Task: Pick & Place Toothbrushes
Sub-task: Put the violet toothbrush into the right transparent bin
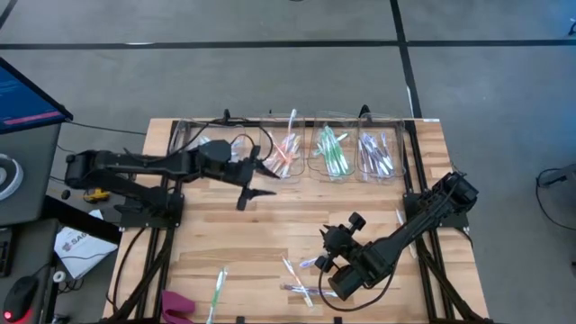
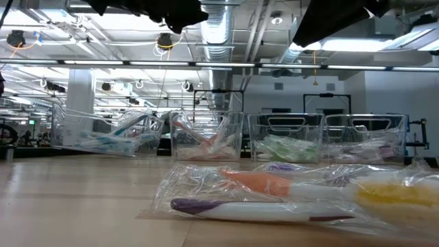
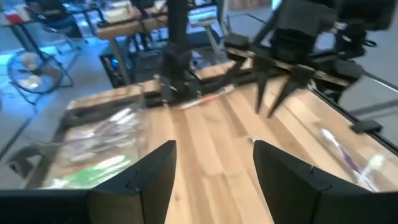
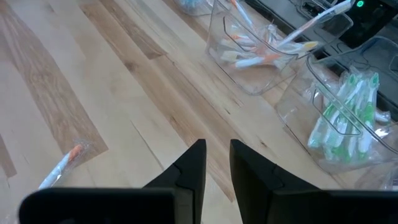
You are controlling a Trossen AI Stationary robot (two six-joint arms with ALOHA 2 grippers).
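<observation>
Several wrapped toothbrushes (image 1: 299, 277) lie loose on the wood table near its front edge; one with a green accent (image 1: 218, 288) lies further left. In the low view a purple one (image 2: 260, 209) and an orange one (image 2: 267, 182) lie close up. My right gripper (image 1: 326, 263) hovers beside the loose group, its fingers (image 4: 198, 163) a narrow gap apart with nothing between them. An orange-tipped toothbrush (image 4: 62, 165) lies off to one side of it. My left gripper (image 1: 259, 181) hangs open and empty over the table's middle left, just in front of the bins.
Four clear bins stand in a row along the far edge, holding sorted toothbrushes: bluish (image 1: 202, 148), orange (image 1: 284, 149), green (image 1: 331, 153), purple (image 1: 376, 153). A pink object (image 1: 176, 306) lies at the near left corner. Bare wood (image 1: 270, 229) stretches between the two arms.
</observation>
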